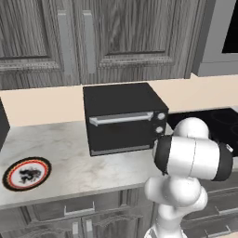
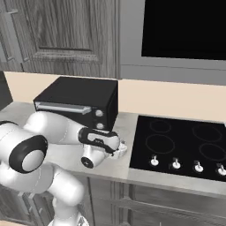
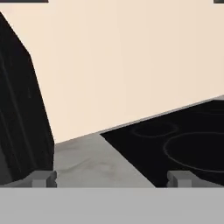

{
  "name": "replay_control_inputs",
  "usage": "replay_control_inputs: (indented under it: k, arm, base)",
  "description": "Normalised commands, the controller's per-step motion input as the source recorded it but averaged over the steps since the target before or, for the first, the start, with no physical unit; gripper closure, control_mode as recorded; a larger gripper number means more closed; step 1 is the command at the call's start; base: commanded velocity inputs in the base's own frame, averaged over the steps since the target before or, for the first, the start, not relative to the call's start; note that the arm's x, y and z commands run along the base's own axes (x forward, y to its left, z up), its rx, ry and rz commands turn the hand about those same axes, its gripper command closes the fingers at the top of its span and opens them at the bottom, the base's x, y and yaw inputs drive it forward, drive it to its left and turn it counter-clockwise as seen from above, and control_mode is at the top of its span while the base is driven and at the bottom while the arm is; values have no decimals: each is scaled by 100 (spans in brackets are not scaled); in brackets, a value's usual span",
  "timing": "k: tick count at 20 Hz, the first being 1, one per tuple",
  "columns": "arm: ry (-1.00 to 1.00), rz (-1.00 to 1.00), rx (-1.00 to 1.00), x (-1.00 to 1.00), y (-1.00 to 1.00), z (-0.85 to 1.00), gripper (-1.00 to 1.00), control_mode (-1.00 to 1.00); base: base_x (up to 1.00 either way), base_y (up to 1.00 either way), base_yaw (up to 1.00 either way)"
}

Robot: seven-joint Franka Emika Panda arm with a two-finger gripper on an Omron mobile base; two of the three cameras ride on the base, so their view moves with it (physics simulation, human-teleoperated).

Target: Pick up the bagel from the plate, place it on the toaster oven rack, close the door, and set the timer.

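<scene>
bagel: not lying on the plate (image 1: 26, 173), whose patterned centre is showing bare; judged to be sitting inside the toaster oven (image 1: 123, 117), though the closed front is hiding it, so this cannot be confirmed.

plate: sitting flat on the worktop (image 1: 93, 160), well to the left of the oven, near the front edge.

rack: hidden behind the front panel.

door (image 1: 122, 128): standing upright and shut, its silver bar handle (image 1: 121, 118) running across the top of the panel. pick, place and close steps are judged done.

knobs (image 2: 99, 113): two round dials sitting one above the other on the oven's right side; the timer setting is judged to be the step remaining or in hand.

pincer (image 2: 120, 149): hanging low over the worktop just beside the oven's right front corner, between oven and hob (image 2: 181, 143), pointing toward the back wall; fingers (image 3: 43, 178) standing well apart with nothing between them.

hob: black, four rings, lying to the right.
</scene>
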Motion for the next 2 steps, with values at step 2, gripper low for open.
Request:
replay_control_inputs:
  k: [2]
  arm:
    - [0, -17, 12, 0, -100, 41, -100, -100]
  base:
    - [0, 0, 0]
